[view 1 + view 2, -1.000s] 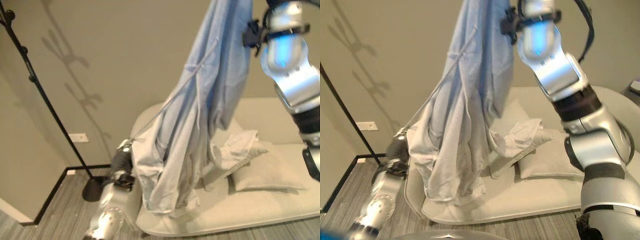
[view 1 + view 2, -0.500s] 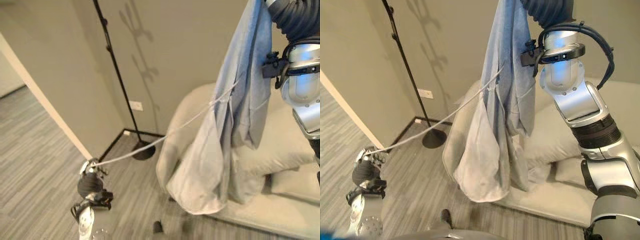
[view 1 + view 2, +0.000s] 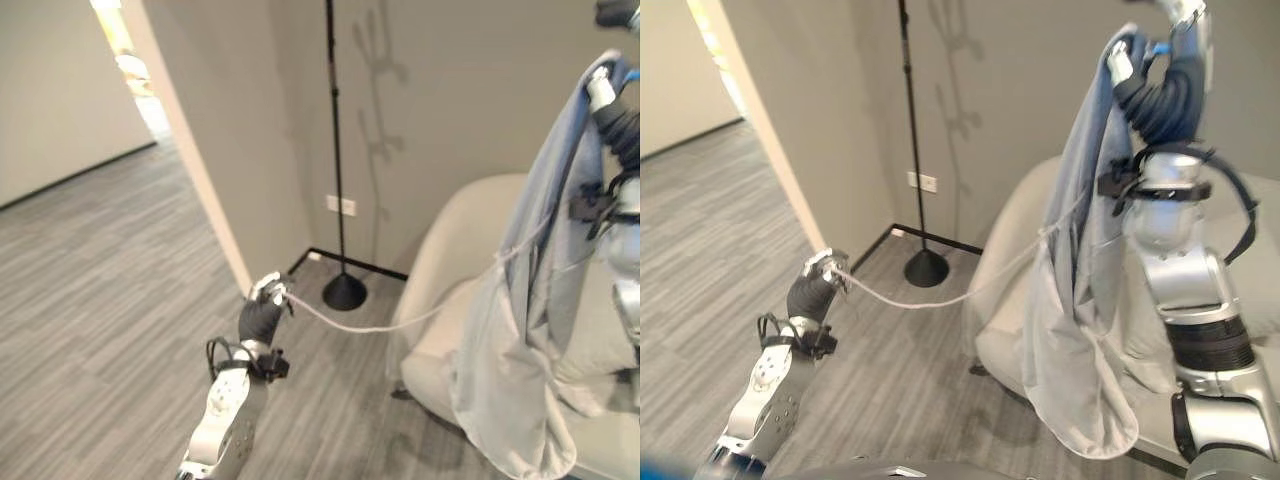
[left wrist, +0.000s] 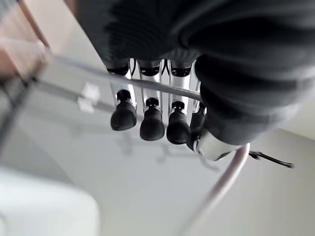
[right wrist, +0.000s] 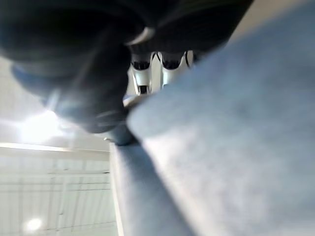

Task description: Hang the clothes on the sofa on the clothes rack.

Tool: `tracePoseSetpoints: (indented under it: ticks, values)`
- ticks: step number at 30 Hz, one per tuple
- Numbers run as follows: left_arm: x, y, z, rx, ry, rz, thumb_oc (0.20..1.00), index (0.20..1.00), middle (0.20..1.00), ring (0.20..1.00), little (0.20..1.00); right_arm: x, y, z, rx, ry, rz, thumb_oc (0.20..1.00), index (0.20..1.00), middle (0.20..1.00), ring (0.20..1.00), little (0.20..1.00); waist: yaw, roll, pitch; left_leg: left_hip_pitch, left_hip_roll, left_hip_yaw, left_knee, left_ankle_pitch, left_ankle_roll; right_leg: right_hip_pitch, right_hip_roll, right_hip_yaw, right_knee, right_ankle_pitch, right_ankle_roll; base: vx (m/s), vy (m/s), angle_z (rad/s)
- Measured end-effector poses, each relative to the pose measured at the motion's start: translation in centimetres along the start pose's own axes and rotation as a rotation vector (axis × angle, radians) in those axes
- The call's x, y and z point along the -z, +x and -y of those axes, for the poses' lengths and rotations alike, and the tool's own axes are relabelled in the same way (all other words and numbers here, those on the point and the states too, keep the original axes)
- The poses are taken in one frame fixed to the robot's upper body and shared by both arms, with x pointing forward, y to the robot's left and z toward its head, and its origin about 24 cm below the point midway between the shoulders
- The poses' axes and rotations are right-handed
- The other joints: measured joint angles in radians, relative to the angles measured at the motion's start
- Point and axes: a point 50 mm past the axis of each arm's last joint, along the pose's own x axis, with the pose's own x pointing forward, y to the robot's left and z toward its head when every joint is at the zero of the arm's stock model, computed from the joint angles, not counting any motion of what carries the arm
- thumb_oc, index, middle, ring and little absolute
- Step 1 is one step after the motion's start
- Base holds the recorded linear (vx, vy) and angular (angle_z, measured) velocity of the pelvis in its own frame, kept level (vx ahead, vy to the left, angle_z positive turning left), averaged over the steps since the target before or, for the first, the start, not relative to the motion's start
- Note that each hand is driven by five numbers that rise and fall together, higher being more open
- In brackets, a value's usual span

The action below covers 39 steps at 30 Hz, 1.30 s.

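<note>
Pale blue soft-cloth garment (image 3: 1080, 290) hangs in long folds from the right hand (image 3: 1130, 70), raised at about 1 o'clock in the head views. Its lower hem dangles in front of the cream upholstered sofa (image 3: 450, 260), apparently clear of the seat. In the right wrist view the cloth lies against the fingers, which are curled over a bunched top edge; the grip looks closed on the fabric.

A thin whitish drawstring cord (image 3: 940, 295) runs from the garment's middle out toward 9 o'clock to the left hand (image 3: 818, 280), held low over the grey wood-grain floor (image 3: 110, 270). In the left wrist view the fingers (image 4: 151, 125) are bent over the cord, so that hand has the cord pinched.

Black slim-pole clothes rack with a round base (image 3: 343, 290) stands at 12 o'clock against the beige wall (image 3: 450, 90), near the sofa's end, well apart from both hands.

Judgement on handling: light, limp, no stiffness; it will sag and swing and may slip through smooth fingers. The cord is a poor hold, since it only tugs the cloth sideways. Best purchase is likely a thick gathered fold near the collar or hood, kept high so a loop of fabric can drop over a peg.
</note>
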Motion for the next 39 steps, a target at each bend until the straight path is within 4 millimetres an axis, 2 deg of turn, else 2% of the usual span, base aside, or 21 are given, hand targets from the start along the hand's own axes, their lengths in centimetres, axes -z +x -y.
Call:
tracePoseSetpoints:
  ticks: [2,3,4,5,6,7,9,10,11,12,13,14,15,16,18,20,25,28,31,35,39]
  values:
    - [-0.4,0.1,-0.7,-0.019,0.021,0.004,0.2,0.2,0.2,0.2,0.2,0.1,0.0,-0.1,0.007,-0.01,-0.01,0.2,0.2,0.2,0.2,0.2,0.019,-0.044,0.027,0.006,-0.032,-0.015,-0.048,0.047,0.027,-0.009,0.025,0.051,-0.009,0.033,-0.038,-0.01,0.412,0.22]
    - [-0.4,0.1,-1.1,-0.018,0.042,-0.014,0.2,0.2,0.2,0.2,0.2,0.2,0.3,-0.1,0.026,-0.015,-0.019,0.2,0.2,0.2,0.2,0.2,0.017,-0.043,0.059,0.044,-0.037,-0.03,-0.108,0.086,0.02,-0.017,0.017,0.109,0.023,0.002,-0.003,-0.03,0.479,0.17]
    - [-0.1,0.1,-1.1,-0.018,0.047,-0.034,0.2,0.2,0.2,0.2,0.2,0.4,0.5,-0.2,0.031,-0.017,-0.026,0.2,0.2,0.2,0.2,0.2,0.01,-0.045,0.062,0.053,-0.036,-0.026,-0.122,0.093,0.037,-0.042,0.047,0.123,0.05,-0.096,0.108,-0.02,0.472,-0.06]
    - [-0.2,0.0,-1.1,-0.012,0.056,-0.038,0.432,0.432,0.432,0.432,0.432,0.2,1.3,-0.1,0.036,-0.027,-0.012,0.2,0.2,0.2,0.2,0.2,0.013,-0.047,0.07,0.06,-0.032,-0.016,-0.141,0.1,0.046,-0.079,0.096,0.119,0.087,-0.17,0.174,-0.02,0.367,-0.52]
    - [-0.8,0.3,-1.1,0.037,0.126,-0.039,1.0,1.0,1.0,1.0,1.0,-0.5,3.7,0.4,0.067,-0.062,0.04,0.2,0.2,0.2,0.2,0.2,0.026,-0.031,0.128,0.113,-0.009,0.003,-0.214,0.114,0.067,-0.145,0.159,0.072,0.204,-0.325,0.124,0.0,0.2,-0.7]
    - [-0.7,0.3,-1.0,0.06,0.146,-0.049,1.0,1.0,1.0,1.0,1.0,-1.0,5.2,0.6,0.089,-0.071,0.068,0.2,0.2,0.2,0.2,0.2,0.021,-0.038,0.126,0.126,-0.015,0.023,-0.232,0.121,0.054,-0.16,0.209,0.052,0.197,-0.342,0.137,0.0,0.273,-0.78]
    - [-0.7,0.6,-0.3,0.112,0.183,-0.047,1.0,1.0,1.0,1.0,1.0,-2.5,8.3,2.1,0.203,-0.079,0.128,0.2,0.2,0.2,0.2,0.2,0.009,-0.017,0.136,0.137,-0.006,0.024,-0.282,0.112,0.031,-0.165,0.244,0.036,0.172,-0.326,0.147,0.03,0.115,-0.39]
    - [-1.2,1.2,0.0,0.125,0.194,-0.023,1.0,1.0,1.0,1.0,1.0,-3.0,9.9,2.9,0.269,-0.077,0.143,0.2,0.2,0.2,0.2,0.2,-0.006,-0.068,0.14,0.13,-0.04,0.036,-0.221,0.078,0.019,-0.183,0.21,0.039,0.175,-0.344,0.164,0.05,0.068,-0.17]
    - [-1.1,1.6,0.6,0.132,0.183,-0.011,1.0,1.0,1.0,1.0,1.0,-3.6,11.4,3.4,0.298,-0.083,0.153,0.2,0.2,0.2,0.2,0.2,-0.01,-0.081,0.144,0.091,-0.039,0.062,-0.022,0.037,0.051,-0.192,0.179,0.057,0.224,-0.382,0.165,0.06,-0.004,-0.17]
    - [-0.4,1.9,1.3,0.143,0.163,-0.027,1.0,1.0,1.0,1.0,1.0,-3.6,12.3,3.7,0.301,-0.107,0.147,0.2,0.2,0.2,0.2,0.2,-0.012,-0.048,0.139,0.096,-0.025,0.064,0.025,-0.05,0.061,-0.195,0.188,0.076,0.257,-0.395,0.163,0.05,-0.128,-0.16]
    - [0.8,2.0,2.0,0.152,0.139,-0.069,1.0,1.0,1.0,1.0,1.0,-3.0,12.5,3.7,0.312,-0.138,0.125,0.2,0.2,0.2,0.2,0.2,-0.013,-0.052,0.132,0.175,-0.024,0.066,-0.068,-0.044,0.037,-0.178,0.222,0.084,0.283,-0.455,0.155,0.06,-0.197,-0.2]
    - [1.0,1.9,2.2,0.158,0.133,-0.074,1.0,1.0,1.0,1.0,1.0,-3.2,12.9,3.6,0.302,-0.151,0.131,0.2,0.2,0.2,0.2,0.2,-0.013,-0.054,0.108,0.196,-0.019,0.07,-0.132,-0.006,0.02,-0.174,0.277,0.072,0.236,-0.471,0.124,0.04,-0.209,-0.2]
    - [1.0,1.9,2.2,0.158,0.133,-0.074,1.0,1.0,1.0,1.0,1.0,-3.2,12.9,3.6,0.302,-0.151,0.131,0.2,0.2,0.2,0.2,0.2,-0.013,-0.054,0.108,0.196,-0.019,0.07,-0.132,-0.006,0.02,-0.174,0.277,0.072,0.236,-0.471,0.124,0.02,-0.119,-0.22]
    - [0.7,2.3,2.5,0.183,0.144,-0.059,1.0,1.0,1.0,1.0,1.0,-4.4,14.7,4.4,0.34,-0.138,0.157,0.2,0.2,0.2,0.2,0.2,-0.019,-0.088,0.061,0.212,-0.025,0.093,-0.217,0.057,0.017,-0.169,0.376,0.059,0.1,-0.496,0.083,0.02,-0.077,-0.26]
    - [1.6,2.4,2.7,0.193,0.149,-0.095,1.0,1.0,1.0,1.0,1.0,-6.2,16.5,4.1,0.363,-0.072,0.181,0.2,0.2,0.2,0.2,0.2,-0.019,-0.091,0.015,0.234,-0.009,0.107,-0.27,0.088,-0.006,-0.118,0.452,0.036,-0.057,-0.459,-0.007,0.05,-0.12,-0.3]
    - [2.7,2.1,3.0,0.213,0.156,-0.139,1.0,1.0,1.0,1.0,1.0,-7.0,17.5,3.1,0.337,-0.056,0.187,0.2,0.2,0.2,0.2,0.2,-0.025,-0.073,-0.035,0.25,-0.003,0.119,-0.31,0.106,-0.017,-0.108,0.488,0.04,-0.11,-0.442,-0.026,0.03,-0.145,-0.17]
    - [5.0,2.7,3.1,0.197,0.189,-0.222,1.0,1.0,1.0,1.0,1.0,-9.6,18.9,1.4,0.292,0.032,0.232,0.2,0.2,0.2,0.2,0.2,-0.036,-0.042,-0.104,0.282,0.02,0.172,-0.335,0.11,-0.022,-0.087,0.547,0.082,-0.195,-0.411,-0.052,0.01,-0.073,-0.32]
    - [5.0,3.5,4.3,0.211,0.169,-0.205,1.0,1.0,1.0,1.0,1.0,-10.5,19.1,0.7,0.278,0.084,0.246,0.2,0.2,0.2,0.2,0.2,-0.043,-0.025,-0.121,0.283,0.026,0.184,-0.338,0.113,-0.026,-0.087,0.561,0.093,-0.215,-0.402,-0.056,-0.02,-0.061,-0.21]
    - [4.5,4.8,6.0,0.242,0.16,-0.176,1.0,1.0,1.0,1.0,1.0,-11.2,19.1,-2.1,0.213,0.196,0.214,0.2,0.2,0.2,0.2,0.2,-0.042,-0.005,-0.142,0.287,0.035,0.211,-0.342,0.114,-0.032,-0.088,0.583,0.119,-0.252,-0.381,-0.06,0.0,-0.035,-0.28]
    - [5.2,6.3,6.9,0.244,0.236,-0.197,1.0,1.0,1.0,1.0,1.0,-12.1,18.8,-3.7,0.155,0.269,0.226,0.2,0.2,0.2,0.2,0.2,-0.054,-0.005,-0.148,0.293,0.041,0.225,-0.356,0.12,-0.047,-0.093,0.594,0.13,-0.259,-0.375,-0.063,-0.02,-0.037,-0.1]
    - [5.8,8.0,10.0,0.285,0.278,-0.224,1.0,1.0,1.0,1.0,1.0,-16.8,17.5,-5.3,0.071,0.464,0.368,0.2,0.2,0.2,0.2,0.2,-0.094,-0.004,-0.155,0.278,0.04,0.241,-0.356,0.122,-0.048,-0.123,0.59,0.148,-0.244,-0.374,-0.064,-0.03,-0.027,-0.14]
